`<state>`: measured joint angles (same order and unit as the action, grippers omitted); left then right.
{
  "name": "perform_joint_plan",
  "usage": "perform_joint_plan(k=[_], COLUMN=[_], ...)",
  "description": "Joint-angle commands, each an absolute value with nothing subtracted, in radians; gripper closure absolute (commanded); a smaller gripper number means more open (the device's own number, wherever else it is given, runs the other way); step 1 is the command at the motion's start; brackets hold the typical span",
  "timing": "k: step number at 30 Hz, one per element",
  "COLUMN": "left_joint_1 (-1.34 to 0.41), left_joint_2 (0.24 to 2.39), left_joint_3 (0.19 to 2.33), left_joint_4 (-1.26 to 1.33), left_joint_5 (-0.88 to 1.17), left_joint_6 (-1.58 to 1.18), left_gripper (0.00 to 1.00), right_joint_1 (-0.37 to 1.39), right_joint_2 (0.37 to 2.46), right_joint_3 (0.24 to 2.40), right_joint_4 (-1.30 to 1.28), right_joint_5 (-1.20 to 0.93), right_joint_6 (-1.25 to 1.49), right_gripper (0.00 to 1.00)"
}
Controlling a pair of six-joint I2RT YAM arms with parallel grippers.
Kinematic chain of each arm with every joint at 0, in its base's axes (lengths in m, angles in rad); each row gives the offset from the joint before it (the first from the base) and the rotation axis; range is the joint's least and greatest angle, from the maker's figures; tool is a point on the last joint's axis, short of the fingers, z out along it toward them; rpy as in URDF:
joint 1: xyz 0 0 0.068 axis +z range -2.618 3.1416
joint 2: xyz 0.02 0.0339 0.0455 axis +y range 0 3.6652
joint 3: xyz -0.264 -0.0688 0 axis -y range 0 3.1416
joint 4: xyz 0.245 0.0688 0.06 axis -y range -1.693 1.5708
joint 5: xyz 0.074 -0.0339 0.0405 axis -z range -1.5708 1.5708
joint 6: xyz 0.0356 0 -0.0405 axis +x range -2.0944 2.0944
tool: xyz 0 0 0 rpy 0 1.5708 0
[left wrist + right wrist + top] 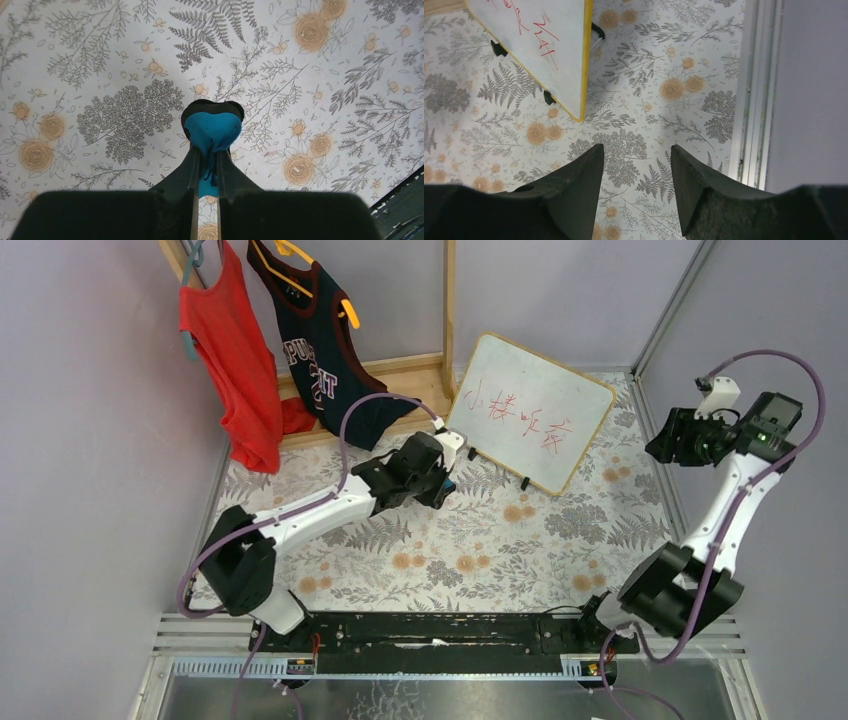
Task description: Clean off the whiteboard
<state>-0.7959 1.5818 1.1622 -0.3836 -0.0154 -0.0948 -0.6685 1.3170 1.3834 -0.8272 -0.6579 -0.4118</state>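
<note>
Where my left gripper [441, 483] sits: low over the floral mat [480, 550], just beside the near-left corner of the whiteboard [530, 412]; the top view shows no contact with the frame.
Left grip: 2 fingers [184, 175] pinched tight on the blue eraser [211, 127], which juts out past their tips.
Eraser clearance: the left wrist view shows mat pattern on all sides of the eraser; it is held clear of the mat.
Whiteboard position: far centre of the mat, propped at a tilt on small black feet [548, 97] and turned at an angle to my base.
Board surface: 1 row of red writing [520, 418] across the middle, with white margins above and below it.
Board edges: thin light frame with rounded corners; the far-left corner stands near the wooden post [450, 310], and the near-right corner points toward my right side.
Right gripper [636, 148]: raised at the right edge of the cell, well apart from the board, jaws part open with nothing between them.
Right-side room: mat runs from the board's near-right corner to the metal rail [751, 100] along the wall.
Left-side limits: a red shirt [235, 370] and a dark jersey [320, 350] hang at the far left; the jersey hem is near my left arm's cable loop.
Near-side room: a broad band of mat lies between the board's feet and my mounting bar [440, 632].
</note>
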Motion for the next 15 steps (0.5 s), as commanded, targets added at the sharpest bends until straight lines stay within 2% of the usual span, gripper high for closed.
perform_joint_plan(k=[1, 7, 15], left_joint_1=[-0.791, -0.790, -0.788], left_joint_2=[1.506, 1.477, 1.488], left_joint_3=[1.105, 1.049, 1.023], left_joint_4=[-0.257, -0.161, -0.080], left_joint_5=[-0.052, -0.054, -0.035], left_joint_6=[-0.115, -0.127, -0.133], left_gripper=[1.00, 1.00, 1.00], right_joint_1=[-0.669, -0.670, -0.634], right_joint_2=[1.400, 1.527, 1.724], right_joint_3=[1.528, 1.685, 1.896], right_joint_4=[-0.989, -1.039, -1.170], right_joint_5=[-0.776, -0.861, -0.967], right_joint_6=[-0.501, -0.567, -0.713], right_gripper=[0.41, 0.36, 0.36])
